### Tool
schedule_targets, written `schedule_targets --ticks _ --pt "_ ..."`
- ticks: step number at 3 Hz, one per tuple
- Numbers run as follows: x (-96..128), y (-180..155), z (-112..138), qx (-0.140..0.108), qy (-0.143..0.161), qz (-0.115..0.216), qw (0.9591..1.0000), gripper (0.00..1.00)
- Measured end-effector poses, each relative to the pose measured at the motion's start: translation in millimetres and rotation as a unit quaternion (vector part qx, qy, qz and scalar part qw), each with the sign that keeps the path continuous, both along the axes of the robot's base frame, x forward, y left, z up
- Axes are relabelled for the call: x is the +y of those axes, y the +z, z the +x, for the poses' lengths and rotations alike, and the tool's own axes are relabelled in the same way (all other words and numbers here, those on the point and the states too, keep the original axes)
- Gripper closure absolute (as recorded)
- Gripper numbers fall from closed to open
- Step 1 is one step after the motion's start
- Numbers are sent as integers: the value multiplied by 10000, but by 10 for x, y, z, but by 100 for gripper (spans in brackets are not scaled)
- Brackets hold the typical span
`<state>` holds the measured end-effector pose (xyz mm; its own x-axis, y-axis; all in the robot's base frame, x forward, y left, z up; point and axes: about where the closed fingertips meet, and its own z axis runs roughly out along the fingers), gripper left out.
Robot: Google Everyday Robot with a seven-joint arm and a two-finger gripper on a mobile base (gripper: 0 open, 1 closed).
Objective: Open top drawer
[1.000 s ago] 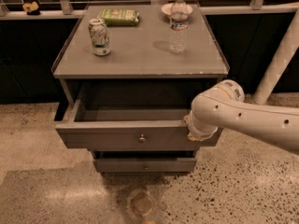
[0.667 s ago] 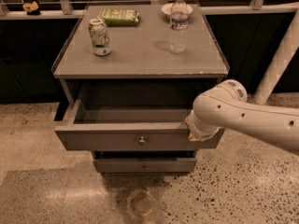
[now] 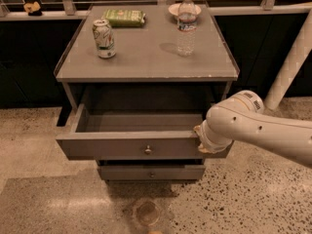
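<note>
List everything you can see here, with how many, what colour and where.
cabinet: one, grey, centre
top drawer: one, grey, pulled open, metal knob at centre
lower drawer: one, grey, beneath the top drawer
can: one, white and green, cabinet top, left
packet: one, green, cabinet top, back left
water bottle: one, clear, cabinet top, right
bowl: one, pale, behind the water bottle
arm: one, white, reaching in from the right
gripper: one, pale, at the top drawer's right front edge

Top drawer [image 3: 112, 147] interior open above, gripper [image 3: 200, 139] blocking its front right corner
</note>
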<state>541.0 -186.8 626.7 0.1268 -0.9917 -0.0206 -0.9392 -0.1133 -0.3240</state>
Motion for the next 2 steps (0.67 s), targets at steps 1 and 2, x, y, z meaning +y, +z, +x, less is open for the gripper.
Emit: schedule_targets --ticks 1,2 --pt "2 11 -1 0 0 0 10000 100" --pt "-6 0 -59 12 6 1 10000 100"
